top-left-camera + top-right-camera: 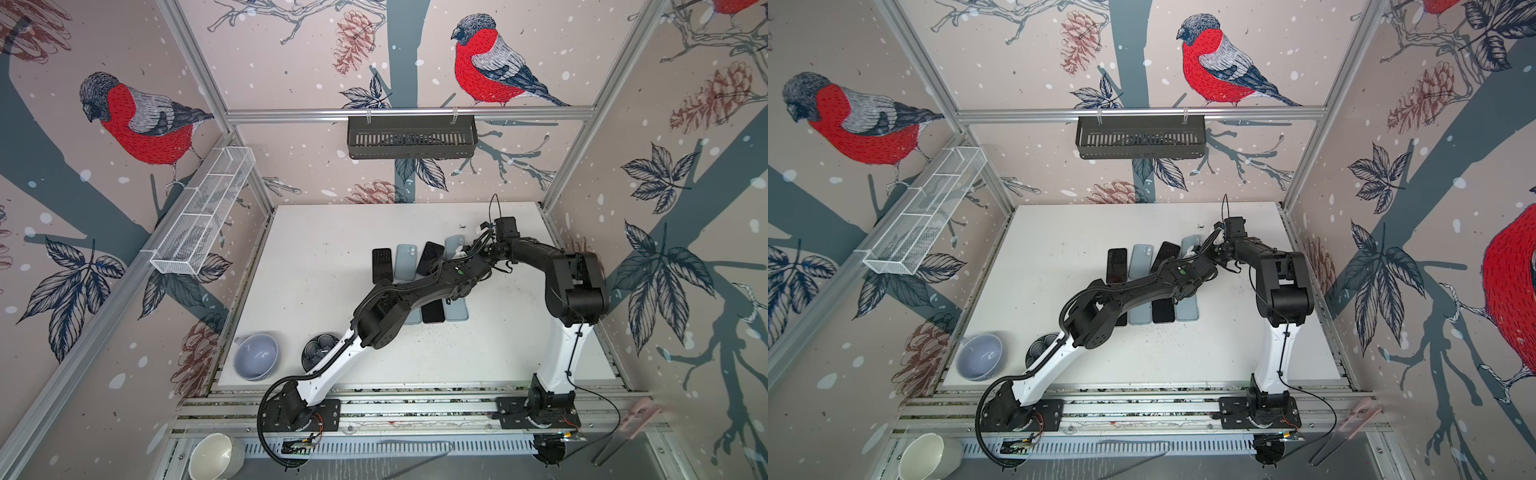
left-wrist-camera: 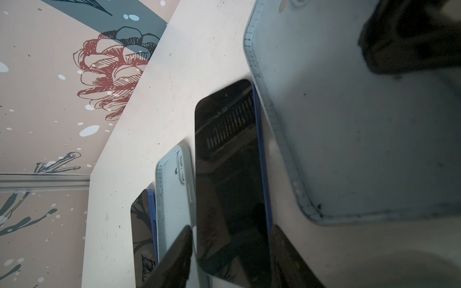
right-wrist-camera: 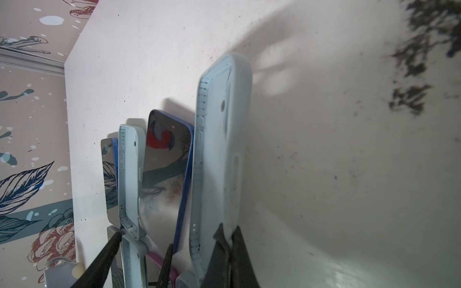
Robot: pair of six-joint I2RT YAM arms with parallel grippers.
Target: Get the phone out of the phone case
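A white bench (image 2: 174,74) carries 2 rows of phones and cases, and 2 black arms meet over them.

The right claw (image 3: 228,237) is pinched tight on the thin side wall of a light blue phone case (image 3: 219,149). It grips only the end nearest the claw, and the rest of the case stretches away from it. The case looks empty, with its inner face and camera cut-out showing. It seems raised on edge off the bench, likely so that the shell is clear of the phone.

Just beside the case, on the side away from the right claw's pinch, lies the phone (image 2: 229,174), dark screen up with its blue edge showing. Whether it lies quite flat cannot be told.

The left claw (image 2: 232,227) stands half wide, with 1 finger on each side of the phone's near end, clamping nothing. Judged from this, the phone is out of its case and neither claw holds it.

A 2nd light blue case (image 2: 172,199) lies just outside the left claw, beside 1 finger.
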